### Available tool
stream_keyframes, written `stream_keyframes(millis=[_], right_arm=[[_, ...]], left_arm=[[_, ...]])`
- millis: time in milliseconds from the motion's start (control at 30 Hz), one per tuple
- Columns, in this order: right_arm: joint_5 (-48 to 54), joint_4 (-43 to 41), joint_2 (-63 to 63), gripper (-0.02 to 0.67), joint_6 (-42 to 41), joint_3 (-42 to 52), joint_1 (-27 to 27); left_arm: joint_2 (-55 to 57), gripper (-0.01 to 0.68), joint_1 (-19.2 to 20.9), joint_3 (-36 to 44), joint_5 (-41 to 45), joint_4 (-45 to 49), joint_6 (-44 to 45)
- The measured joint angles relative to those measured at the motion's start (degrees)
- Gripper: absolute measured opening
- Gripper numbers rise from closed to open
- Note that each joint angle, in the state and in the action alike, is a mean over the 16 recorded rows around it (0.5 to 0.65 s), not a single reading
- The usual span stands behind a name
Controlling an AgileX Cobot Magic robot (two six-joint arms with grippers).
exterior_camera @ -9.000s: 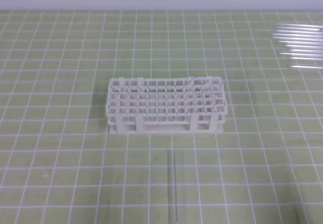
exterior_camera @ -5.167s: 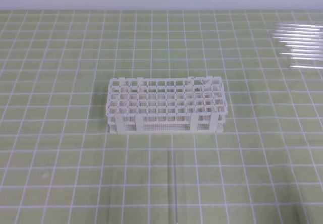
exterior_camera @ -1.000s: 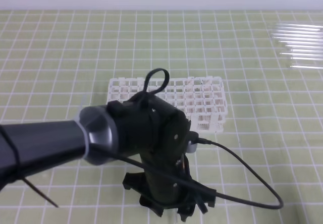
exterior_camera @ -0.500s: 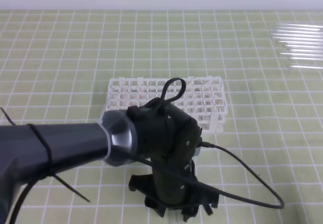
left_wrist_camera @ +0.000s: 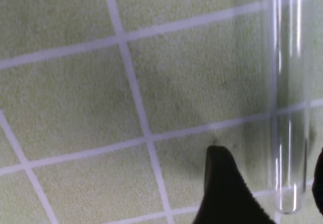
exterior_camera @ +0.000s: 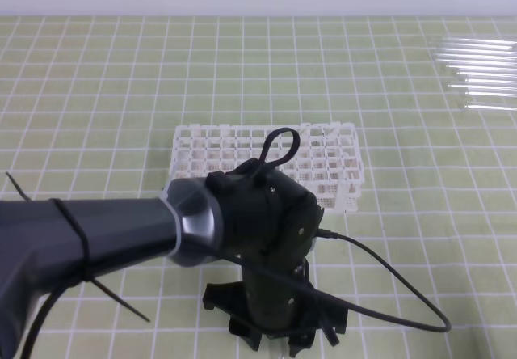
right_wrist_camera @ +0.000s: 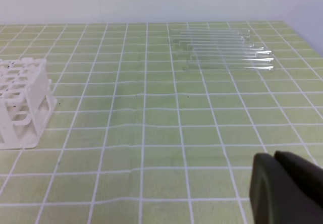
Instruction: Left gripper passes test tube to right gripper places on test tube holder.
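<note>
The black two-fingered left end effector (exterior_camera: 279, 336) has come down over the thin clear glass test tube (left_wrist_camera: 285, 108) – jaws wide, nothing gripped yet. The tube lies on the green checked desk (exterior_camera: 97, 76), near the white plastic lattice holder (exterior_camera: 323, 153). The right end effector (right_wrist_camera: 285, 188) is clenched, empty – next comes the grab.

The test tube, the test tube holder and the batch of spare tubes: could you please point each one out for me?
test tube (left_wrist_camera: 285, 133): left wrist view, lower glass wall.
test tube holder (exterior_camera: 335, 161): exterior high view, top lattice.
batch of spare tubes (right_wrist_camera: 222, 52): right wrist view, middle of the row.
</note>
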Motion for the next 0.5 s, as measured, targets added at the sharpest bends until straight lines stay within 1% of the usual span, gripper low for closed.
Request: stream_keyframes(millis=[200, 500], right_arm=[[0.0, 0.0, 0.0, -0.017, 0.0, 0.0, 0.0], [0.0, 0.0, 0.0, -0.017, 0.0, 0.0, 0.0]], left_arm=[[0.67, 0.319, 0.0, -0.08, 0.05, 0.14, -0.35], [1.09, 0.228, 0.0, -0.11, 0.49, 0.4, -0.51]])
